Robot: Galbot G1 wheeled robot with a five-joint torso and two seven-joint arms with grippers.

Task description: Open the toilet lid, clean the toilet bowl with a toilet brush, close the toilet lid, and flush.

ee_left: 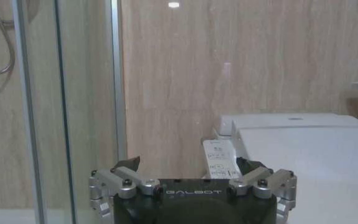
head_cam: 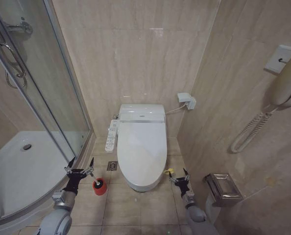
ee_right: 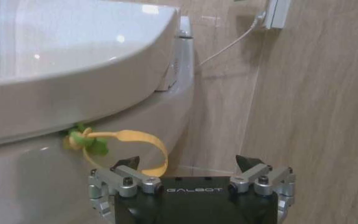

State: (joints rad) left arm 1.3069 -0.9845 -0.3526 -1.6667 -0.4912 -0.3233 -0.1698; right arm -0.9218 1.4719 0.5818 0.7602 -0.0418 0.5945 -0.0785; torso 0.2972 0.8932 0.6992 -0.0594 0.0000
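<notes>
Fingers spread on both grippers, nothing held. Your right gripper (ee_right: 188, 164) sits just beside the yellow loop (ee_right: 135, 144) of the toilet lid (head_cam: 141, 147); left gripper (head_cam: 80, 165) beside the toilet brush (head_cam: 99, 185). Lid down: every step remains.

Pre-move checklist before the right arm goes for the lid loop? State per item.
1. toilet lid closed and flat: ok.
2. yellow loop hanging free at the lid's front edge, on the robot's right: ok.
3. right gripper open, fingers just short of the loop, not yet around it: ok.
4. left gripper open, holding nothing, low beside the shower glass: ok.
5. toilet brush standing in its red holder on the floor at the robot's left of the toilet, clear of the lid: ok.
6. Whether the loop's green strap knot will hold under pull: cannot tell.
</notes>
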